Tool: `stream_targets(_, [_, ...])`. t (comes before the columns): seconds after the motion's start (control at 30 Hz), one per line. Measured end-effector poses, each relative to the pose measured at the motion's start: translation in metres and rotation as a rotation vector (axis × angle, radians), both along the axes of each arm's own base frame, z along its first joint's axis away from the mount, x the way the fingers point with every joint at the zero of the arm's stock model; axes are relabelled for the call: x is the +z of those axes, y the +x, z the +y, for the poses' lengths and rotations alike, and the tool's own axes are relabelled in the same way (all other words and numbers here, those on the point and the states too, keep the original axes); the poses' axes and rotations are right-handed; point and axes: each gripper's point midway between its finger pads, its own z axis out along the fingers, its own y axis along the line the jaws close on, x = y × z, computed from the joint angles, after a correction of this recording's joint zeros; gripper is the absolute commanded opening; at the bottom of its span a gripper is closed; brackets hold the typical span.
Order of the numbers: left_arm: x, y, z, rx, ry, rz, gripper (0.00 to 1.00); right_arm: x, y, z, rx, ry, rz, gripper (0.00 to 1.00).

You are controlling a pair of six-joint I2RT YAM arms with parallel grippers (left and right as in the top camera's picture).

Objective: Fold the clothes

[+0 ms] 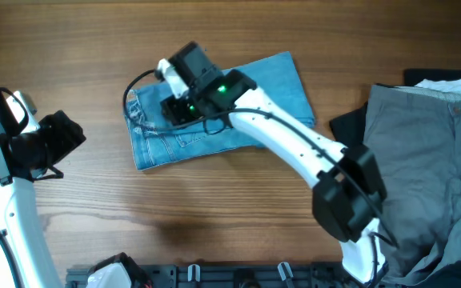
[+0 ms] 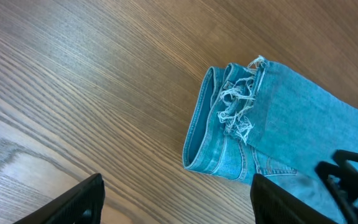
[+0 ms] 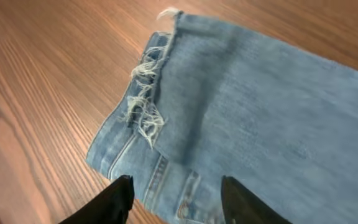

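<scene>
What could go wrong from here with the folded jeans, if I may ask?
1. The right gripper stands open close over the jeans, beside the frayed hems. If it comes lower, a finger could snag the loose threads and drag the fold open.
2. The top layer lies slightly askew, with lower layers showing at the edge, so the stack may slip apart if nudged.

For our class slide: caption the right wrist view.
Open right gripper over folded light blue jeans, frayed hem showing, on a wooden table.
</scene>
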Motion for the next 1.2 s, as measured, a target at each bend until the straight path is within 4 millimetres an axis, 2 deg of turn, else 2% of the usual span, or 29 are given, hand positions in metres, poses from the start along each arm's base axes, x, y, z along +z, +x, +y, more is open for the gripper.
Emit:
stream_targets(0.03, [0.0,0.0,0.0,0.0,0.0,0.0,0.75,-0.008,-0.002,0.007,0.014,-0.006,-0.007,0.61])
stream_targets(0.2, [0.0,0.0,0.0,0.0,0.0,0.0,0.75,-0.087,-0.018,0.041,0.105,-0.078,0.006,0.71])
stream_targets(0.27, [0.0,0.0,0.0,0.0,0.0,0.0,0.75,-0.105,-0.023,0.048,0.123,-0.101,-0.004,0.71])
stream_targets(0.53, [0.0,0.0,0.0,0.0,0.0,0.0,0.76,-0.105,-0.008,0.057,0.07,-0.147,-0.152,0.71])
stream_targets(0.67, [0.0,0.0,0.0,0.0,0.0,0.0,0.76,-0.102,0.0,0.057,0.055,-0.147,-0.191,0.54])
stream_targets(0.8, [0.0,0.0,0.0,0.0,0.0,0.0,0.76,-0.098,0.006,0.059,0.04,-0.139,-0.217,0.53])
stream_targets(0.83, [0.0,0.0,0.0,0.0,0.0,0.0,0.76,-0.097,0.007,0.06,0.033,-0.132,-0.221,0.54])
stream_targets(0.9, [0.0,0.0,0.0,0.0,0.0,0.0,0.76,-0.094,0.009,0.063,0.008,-0.108,-0.218,0.69])
stream_targets(0.93, [0.0,0.0,0.0,0.0,0.0,0.0,0.76,-0.093,0.009,0.064,0.006,-0.1,-0.214,0.72])
stream_targets(1.03, [0.0,0.0,0.0,0.0,-0.001,0.0,0.76,-0.093,0.0,0.072,0.049,-0.061,-0.176,0.73])
stream_targets(1.17, [0.0,0.001,-0.002,-0.007,-0.012,-0.006,0.77,-0.093,-0.001,0.073,0.036,-0.071,-0.188,0.58])
stream_targets(1.2, [0.0,0.001,-0.003,-0.007,-0.013,-0.006,0.77,-0.093,0.001,0.072,0.018,-0.081,-0.198,0.58])
